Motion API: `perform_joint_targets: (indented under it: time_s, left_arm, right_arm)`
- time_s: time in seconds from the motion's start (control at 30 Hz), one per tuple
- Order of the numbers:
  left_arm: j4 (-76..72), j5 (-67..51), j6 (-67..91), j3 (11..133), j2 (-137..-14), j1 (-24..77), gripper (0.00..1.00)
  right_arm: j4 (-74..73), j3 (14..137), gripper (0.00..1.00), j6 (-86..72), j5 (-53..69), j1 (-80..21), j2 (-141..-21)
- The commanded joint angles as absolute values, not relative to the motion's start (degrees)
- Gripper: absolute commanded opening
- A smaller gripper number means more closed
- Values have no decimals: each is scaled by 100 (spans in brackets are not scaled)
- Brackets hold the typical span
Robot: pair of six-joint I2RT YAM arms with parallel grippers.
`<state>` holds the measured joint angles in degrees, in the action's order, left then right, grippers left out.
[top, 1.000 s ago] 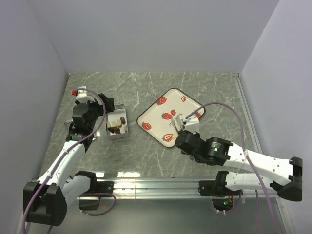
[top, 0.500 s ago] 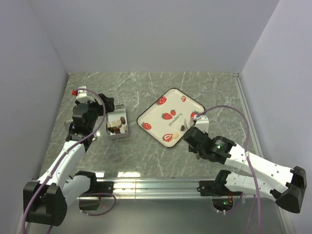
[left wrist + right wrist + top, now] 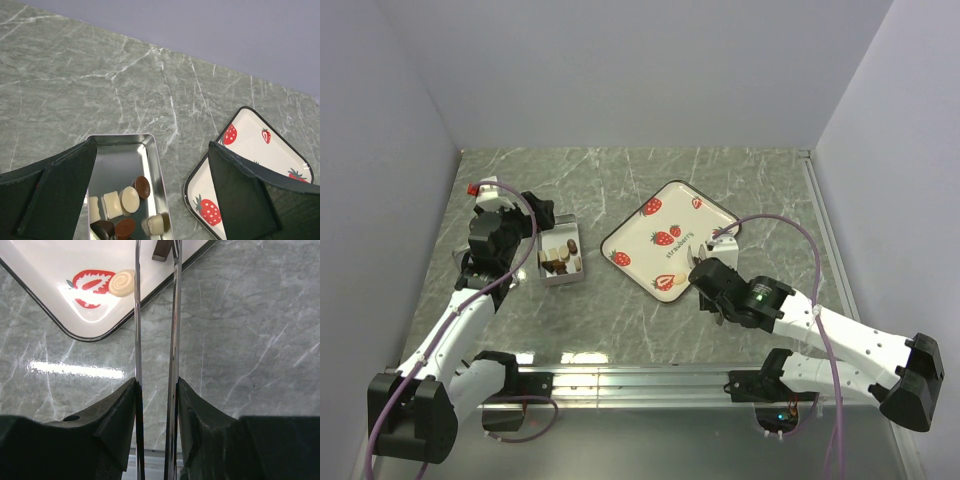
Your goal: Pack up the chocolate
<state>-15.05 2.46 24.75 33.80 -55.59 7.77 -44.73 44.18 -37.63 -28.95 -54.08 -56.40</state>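
Note:
Several chocolates (image 3: 131, 197), dark brown and cream, lie in the open metal tin (image 3: 152, 165) at the left (image 3: 563, 279). My left gripper (image 3: 152, 143) hangs open over the tin (image 3: 535, 226). A cream swirl chocolate (image 3: 122, 282) sits on a printed strawberry near the strawberry tray's (image 3: 60, 260) near corner (image 3: 667, 281). My right gripper (image 3: 156, 382) holds metal tweezers (image 3: 174, 315), at the tray's near-right edge (image 3: 705, 262). A dark chocolate (image 3: 162, 249) shows between the blade tips at the frame's top; I cannot tell whether it is pinched.
The white strawberry tray (image 3: 685, 205) lies diamond-wise mid-table, to the right of the tin. Grey marble table top (image 3: 620, 320) surrounds both. A metal rail (image 3: 640, 380) runs along the near edge and pale walls close in on three sides.
My right arm pulled off the tray's near part toward its near-right edge, then eased back left a little. The left arm has not moved.

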Motion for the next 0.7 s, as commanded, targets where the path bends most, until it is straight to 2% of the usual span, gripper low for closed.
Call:
perform_joint_targets:
  time_s: [0.0, 0.67]
  left_arm:
    - [-1626, 264, 2461, 3559, -5484, 809, 99]
    - [-1626, 255, 2461, 3551, -5467, 809, 99]
  right_arm:
    - [-4377, 4491, 43, -3805, -3015, -5361, -5599]
    - [-4395, 4456, 43, -3771, -2865, -5229, -5756]
